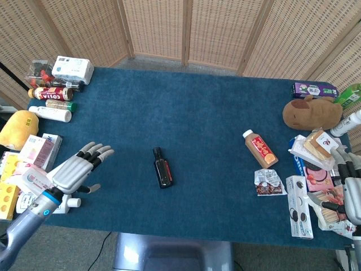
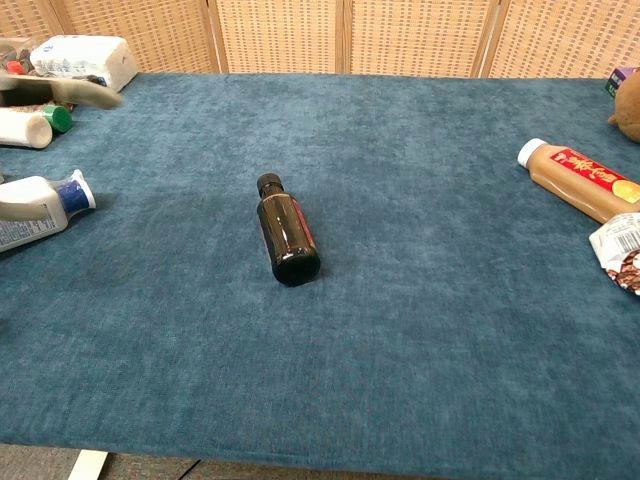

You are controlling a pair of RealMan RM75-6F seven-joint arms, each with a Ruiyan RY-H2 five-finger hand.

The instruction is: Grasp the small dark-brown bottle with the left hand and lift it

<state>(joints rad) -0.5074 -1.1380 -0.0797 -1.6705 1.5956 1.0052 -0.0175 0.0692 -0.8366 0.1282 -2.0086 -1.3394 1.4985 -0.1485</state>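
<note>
The small dark-brown bottle [image 1: 163,167] lies on its side near the middle of the blue tablecloth [image 1: 203,113], black cap pointing away from me; the chest view shows the bottle [image 2: 287,231] with a red label along its side. My left hand [image 1: 77,171] hovers open to the left of it, fingers spread and pointing toward the bottle, about a hand's length away. In the chest view only blurred fingertips [image 2: 75,92] of that hand show at the upper left. My right hand [image 1: 351,195] rests open at the far right edge, over the snack packs.
A white bottle with a blue cap [image 2: 40,205] lies under the left hand. Boxes and bottles [image 1: 53,93] crowd the far left. A beige drink bottle [image 1: 260,148], a crumpled packet [image 1: 269,182] and a brown plush [image 1: 311,113] sit on the right.
</note>
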